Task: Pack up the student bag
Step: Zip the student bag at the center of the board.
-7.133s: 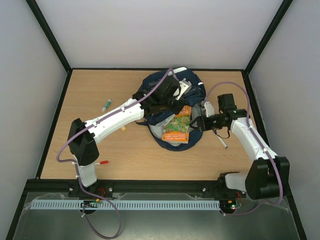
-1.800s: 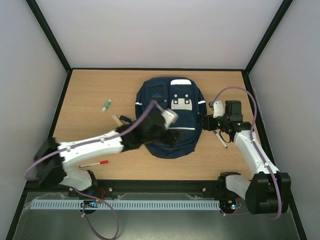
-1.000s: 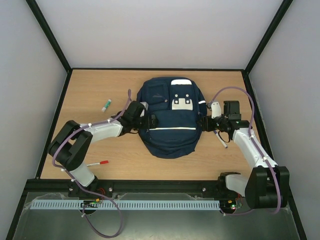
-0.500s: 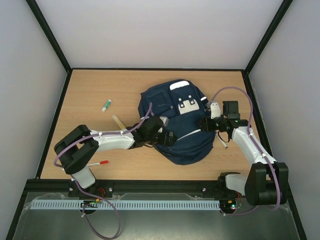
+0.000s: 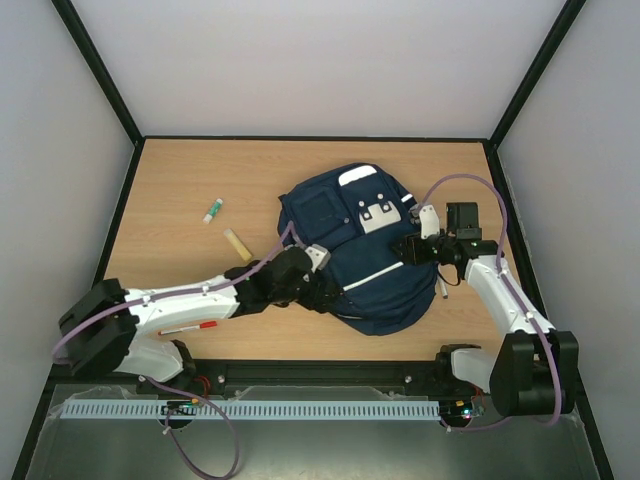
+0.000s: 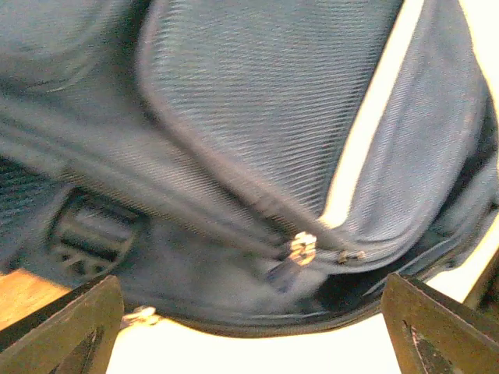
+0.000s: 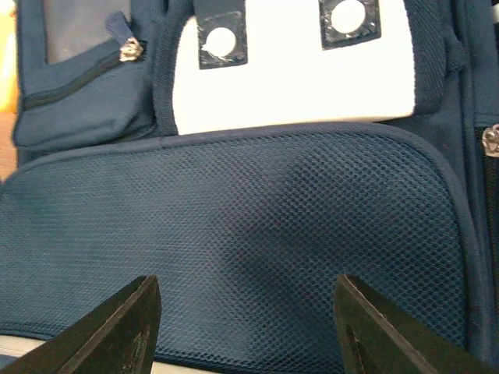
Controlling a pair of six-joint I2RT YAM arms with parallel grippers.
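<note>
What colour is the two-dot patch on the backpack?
White patch on the navy backpack; clearest in the right wrist view.

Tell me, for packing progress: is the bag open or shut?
Shut over: the student bag lies front-up, no contents showing. Zip fully closed? Cannot tell.

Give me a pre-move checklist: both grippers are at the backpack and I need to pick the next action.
1. Left gripper free to close: ok. It is open, and a zip pull lies ahead between its fingers, ungripped.
2. Right gripper free: ok. Its jaws are apart facing the mesh panel of the student bag, and it holds nothing.
3. Main zip shut: cannot tell, only a short stretch shows.
4. Everything packed: not ok. The glue stick, beige block and red pen lie on the table.
5. Bag lying front up: ok.
</note>
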